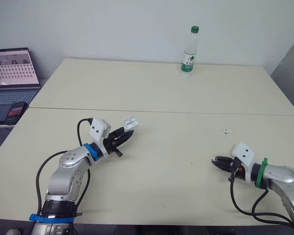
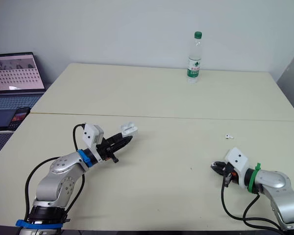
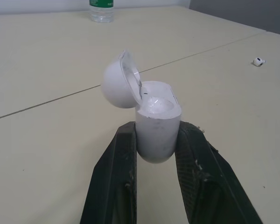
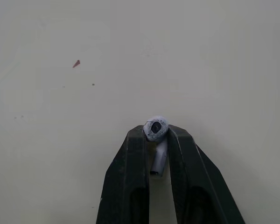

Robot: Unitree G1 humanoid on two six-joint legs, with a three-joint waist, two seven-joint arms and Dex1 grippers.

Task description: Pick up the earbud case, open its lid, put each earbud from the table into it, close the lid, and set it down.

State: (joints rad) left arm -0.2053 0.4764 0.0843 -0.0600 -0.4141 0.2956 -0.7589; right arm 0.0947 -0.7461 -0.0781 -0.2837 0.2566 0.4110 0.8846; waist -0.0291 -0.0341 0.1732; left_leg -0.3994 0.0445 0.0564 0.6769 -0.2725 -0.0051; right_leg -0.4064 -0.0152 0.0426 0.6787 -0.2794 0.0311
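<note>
Case [image 1: 130, 122], lid open and mouth up, sits left of centre in the head view, clamped by its lower body in the left gripper's [image 1: 127, 133] jaws. The right gripper [image 1: 216, 160], at lower right and well apart across the worktop [image 1: 161, 161], pinches one earbud [image 4: 156, 128], head at the tips and stem running back along the jaws. A second earbud [image 1: 227, 130] lies just above it in the frame, nearer that arm.
</note>
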